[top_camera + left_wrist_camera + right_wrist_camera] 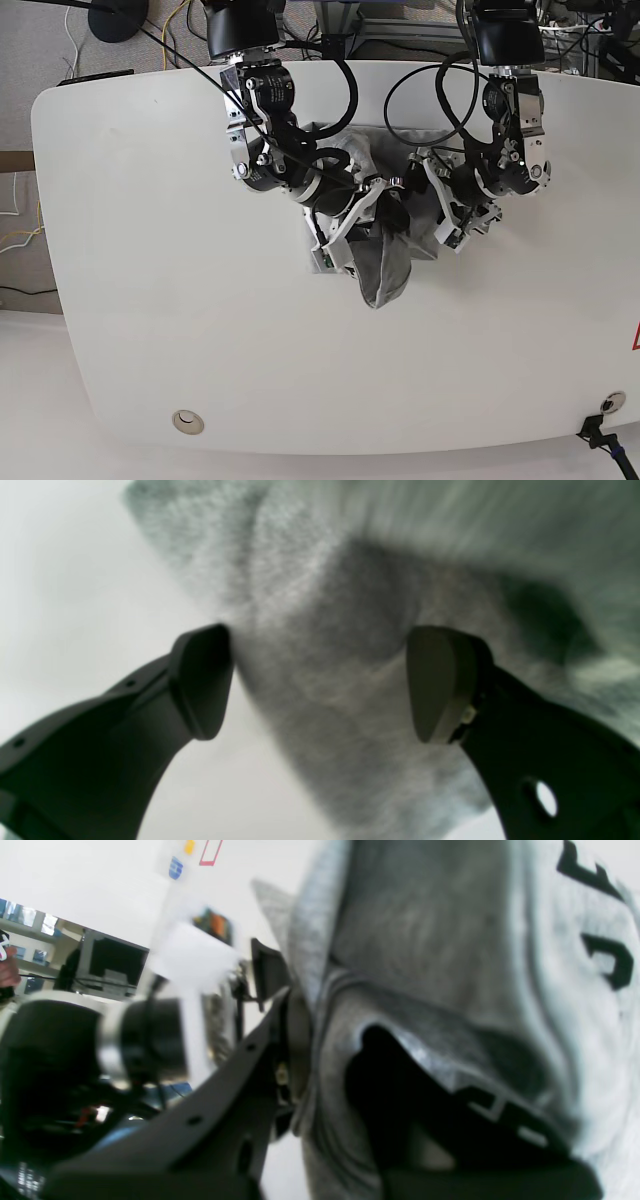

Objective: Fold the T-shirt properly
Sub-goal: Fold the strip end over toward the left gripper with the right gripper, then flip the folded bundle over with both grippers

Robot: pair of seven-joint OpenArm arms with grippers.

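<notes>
Left pincer (320,682) agape over grey T-shirt (340,630) (blurred).

A robotics lab: white table (130,250), loose floor cables (25,240), monitor (112,965) on a background desk.

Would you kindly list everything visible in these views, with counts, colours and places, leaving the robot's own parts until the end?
T-shirt: one, heather grey with black lettering, bunched and hanging between the two arms over the middle of the table.
Table: one, white, rounded corners, filling the base view.
Cables: several, black, looping from the arm bases at the far edge.
Round fittings: two, pale, near the table's front edge.
Right pincer: one, black, shut on the T-shirt, on the base view's left.
Left pincer: one, black, jaws wide apart with grey cloth just beyond the tips, on the base view's right.
</notes>
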